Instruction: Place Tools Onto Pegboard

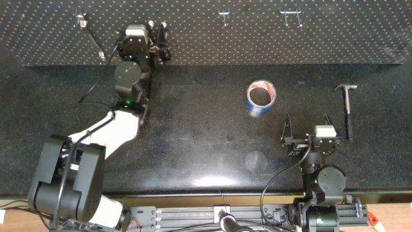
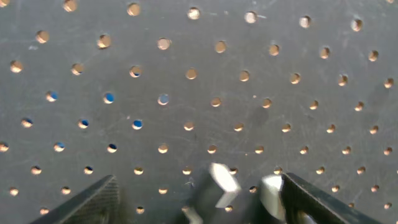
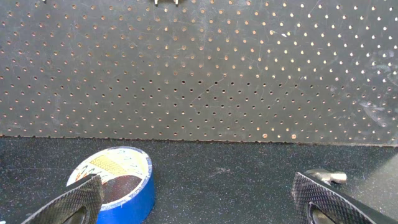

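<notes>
Blurred shiny metal piece (image 2: 221, 183) btwn fingers (image 2: 93, 202) of left gripper (image 2: 199, 177): can't ID it, frame edge cuts it. In right wrist view blue tape roll (image 3: 115, 180) cut by frame edge, partly behind a finger (image 3: 78, 200) of right gripper (image 3: 199, 177). Of hammer (image 3: 324, 177) only a bit of head shows, rest behind other finger. Up on the board, pegboard hooks (image 3: 165, 2) clipped at edge.

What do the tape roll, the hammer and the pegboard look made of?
Tape roll: likely glossy blue plastic film, wound in a ring. Hammer: thin dark handle, material unclear; pale shiny head, probably metal. Pegboard: dark matte sheet with regular holes and light scuffs; metal or hardboard, cannot tell.
</notes>
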Controlling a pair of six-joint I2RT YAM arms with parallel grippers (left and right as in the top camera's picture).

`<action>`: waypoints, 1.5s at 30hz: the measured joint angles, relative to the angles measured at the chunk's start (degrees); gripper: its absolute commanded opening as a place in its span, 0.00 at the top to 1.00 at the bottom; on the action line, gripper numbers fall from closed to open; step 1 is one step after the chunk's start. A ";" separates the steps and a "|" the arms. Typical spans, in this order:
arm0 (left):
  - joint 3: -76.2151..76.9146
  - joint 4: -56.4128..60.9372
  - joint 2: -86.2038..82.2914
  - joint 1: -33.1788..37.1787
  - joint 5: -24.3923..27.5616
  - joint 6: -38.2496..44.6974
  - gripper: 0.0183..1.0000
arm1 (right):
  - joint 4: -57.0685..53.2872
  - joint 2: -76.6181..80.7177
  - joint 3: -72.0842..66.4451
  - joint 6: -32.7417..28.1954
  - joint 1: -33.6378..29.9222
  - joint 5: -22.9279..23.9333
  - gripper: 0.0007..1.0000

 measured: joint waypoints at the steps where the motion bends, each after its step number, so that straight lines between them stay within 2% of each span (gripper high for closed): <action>1: 0.02 0.02 0.00 0.00 0.00 0.28 0.00 | 0.00 0.00 0.00 0.00 0.00 0.00 0.02; 5: 0.28 -1.55 -0.15 0.00 0.04 0.04 0.00 | 0.00 0.00 0.00 0.00 0.00 0.00 0.02; 9: 0.33 -9.11 -3.26 0.00 0.02 0.07 0.00 | 0.00 0.00 0.00 0.00 0.00 0.00 0.02; 13: 0.81 -24.46 -14.14 0.00 0.02 0.11 0.00 | 0.00 0.00 0.00 0.00 0.00 0.00 0.02; 16: 1.18 -40.98 -26.16 0.61 0.39 0.13 0.01 | 0.00 0.00 0.00 0.00 0.00 0.00 0.02; 19: 0.74 -54.97 -39.04 3.82 1.33 0.07 0.00 | 0.04 0.00 0.00 0.00 0.00 0.00 0.02; 20: 0.20 -56.19 -42.21 4.87 1.55 0.09 0.00 | 0.00 0.00 0.00 0.00 0.00 0.00 0.02; 26: -9.01 -56.35 -61.66 9.84 2.82 0.09 0.00 | 0.00 0.00 0.00 0.00 0.00 0.00 0.02; 31: -26.27 -47.41 -79.08 13.27 6.40 0.07 0.00 | 0.02 0.00 0.00 0.00 0.00 0.00 0.02; 38: -37.62 -43.23 -90.29 16.50 9.27 0.09 0.00 | 0.00 0.00 0.00 0.00 0.00 0.00 0.02; 45: -41.97 -48.13 -97.29 18.67 9.53 0.09 0.00 | 0.00 0.00 0.00 0.00 0.00 0.00 0.02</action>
